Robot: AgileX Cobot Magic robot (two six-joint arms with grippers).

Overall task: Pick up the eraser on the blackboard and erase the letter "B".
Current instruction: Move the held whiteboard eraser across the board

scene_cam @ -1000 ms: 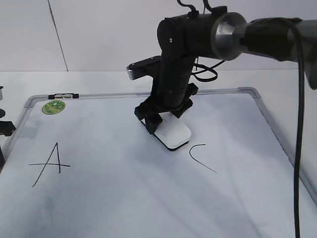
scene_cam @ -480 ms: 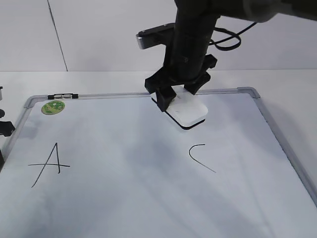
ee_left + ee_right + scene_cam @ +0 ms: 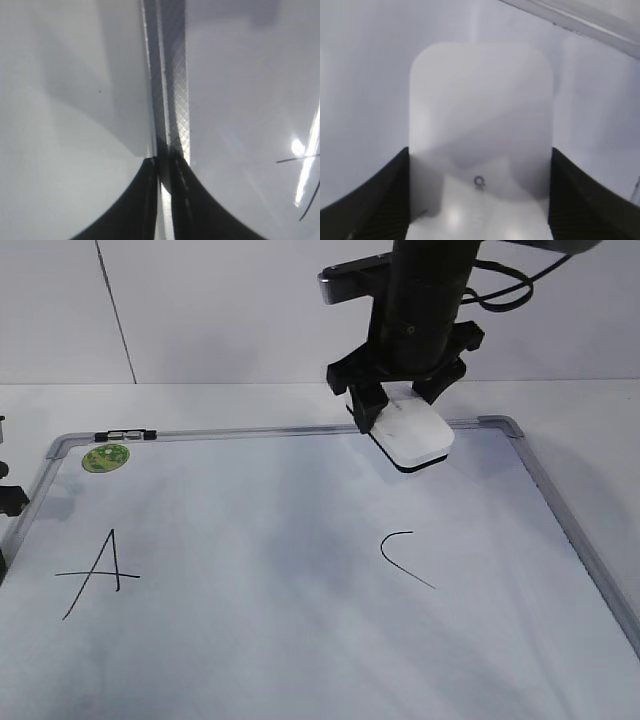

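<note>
My right gripper is shut on the white eraser and holds it tilted in the air over the far edge of the blackboard, right of the middle. In the right wrist view the eraser fills the space between the two jaws. The board shows a black "A" on the left and a "C" on the right. No "B" shows; the space between them is blank white. My left gripper is shut on the board's left frame.
A round green sticker sits at the board's far left corner, next to a small clip on the frame. A white table and a white wall lie behind the board. A stroke of the "A" shows in the left wrist view.
My right gripper has lifted the eraser off the middle of the board and carried it up and to the right, toward the far edge. The left arm has not moved.
</note>
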